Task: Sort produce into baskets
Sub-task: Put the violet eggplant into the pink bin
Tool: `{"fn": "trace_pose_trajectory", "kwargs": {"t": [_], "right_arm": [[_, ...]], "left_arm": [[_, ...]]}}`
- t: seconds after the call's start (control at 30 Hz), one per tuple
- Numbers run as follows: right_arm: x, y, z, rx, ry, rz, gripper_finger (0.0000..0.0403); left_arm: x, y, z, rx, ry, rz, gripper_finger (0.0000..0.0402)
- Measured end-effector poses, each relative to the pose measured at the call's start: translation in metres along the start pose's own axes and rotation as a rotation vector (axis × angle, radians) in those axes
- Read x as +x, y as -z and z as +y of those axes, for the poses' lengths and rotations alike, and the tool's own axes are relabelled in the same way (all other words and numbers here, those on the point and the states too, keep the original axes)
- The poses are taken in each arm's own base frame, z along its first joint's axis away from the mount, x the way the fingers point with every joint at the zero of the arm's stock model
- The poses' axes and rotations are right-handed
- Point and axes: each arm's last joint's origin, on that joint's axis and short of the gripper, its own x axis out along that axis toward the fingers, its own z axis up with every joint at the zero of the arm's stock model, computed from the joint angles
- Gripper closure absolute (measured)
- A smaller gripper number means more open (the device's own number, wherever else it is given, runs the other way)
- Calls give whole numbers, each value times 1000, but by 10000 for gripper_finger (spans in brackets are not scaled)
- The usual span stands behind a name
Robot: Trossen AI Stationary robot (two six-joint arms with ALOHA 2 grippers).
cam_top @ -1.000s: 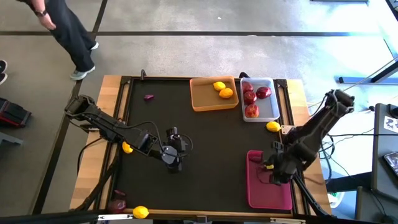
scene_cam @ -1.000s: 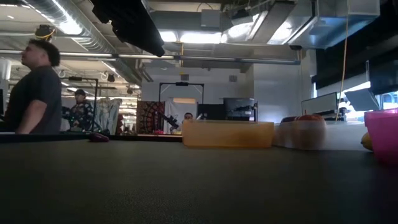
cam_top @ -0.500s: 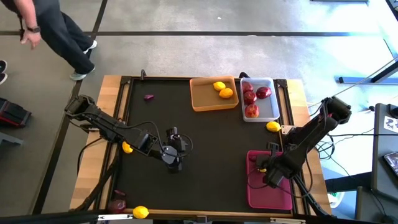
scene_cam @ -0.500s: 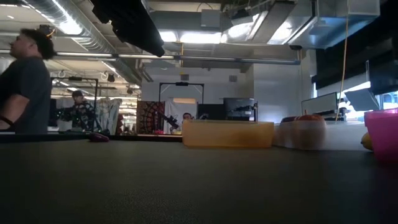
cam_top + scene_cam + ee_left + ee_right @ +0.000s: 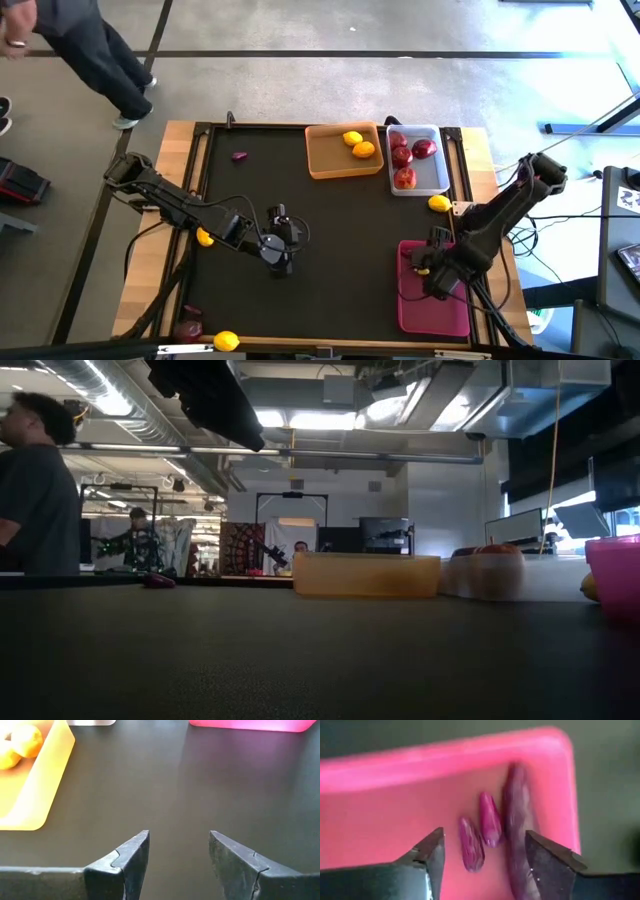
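Observation:
My right gripper (image 5: 485, 837) hangs open, pointing down over the pink basket (image 5: 432, 320). Three dark purple pieces lie on the basket's floor below it: two short ones (image 5: 471, 851) (image 5: 490, 820) and a longer, blurred one (image 5: 517, 830) close beside one finger. My left gripper (image 5: 178, 837) waits open over the bare mat at the table's middle (image 5: 281, 262). Two lemons (image 5: 357, 144) lie in the orange basket (image 5: 325, 170). Four red apples (image 5: 402, 156) lie in the white basket (image 5: 435, 180).
Loose produce: a lemon (image 5: 439, 203) beside the white basket, a purple piece (image 5: 240, 156) at the far left, a lemon (image 5: 205, 237) under my left arm, another lemon (image 5: 226, 340) and a dark red fruit (image 5: 188, 325) at the near left corner. A person (image 5: 95, 40) walks beyond the far left corner.
My right gripper has sunk a little over the pink basket and edged toward the table's left. The person beyond the far left corner has walked farther left.

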Motion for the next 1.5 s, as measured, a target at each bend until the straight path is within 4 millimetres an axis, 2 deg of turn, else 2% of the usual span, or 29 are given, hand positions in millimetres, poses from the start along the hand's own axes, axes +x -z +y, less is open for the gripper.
{"fn": "trace_pose_trajectory", "kwargs": {"t": [0.2,0.33,0.47,0.8,0.97,1.23,1.5], "right_arm": [[-38,-32,3,-35,19,-318,169],[-45,-50,2,-60,82,-499,169],[-44,-66,-5,-74,148,-572,169],[-36,-106,-31,-55,239,-612,168],[-29,-115,-37,-57,253,-586,168],[-19,-119,-33,-93,266,-555,168],[-12,-122,-30,-123,283,-539,168]], "left_arm": [[-9,2,9,-1,-21,36,203],[-21,3,27,-56,-94,79,203],[-31,8,51,-69,-232,142,203],[-28,21,131,-226,-556,403,203],[-24,24,175,-305,-643,485,203],[-21,36,238,-396,-628,618,204],[-3,61,289,-483,-573,756,204]]}}
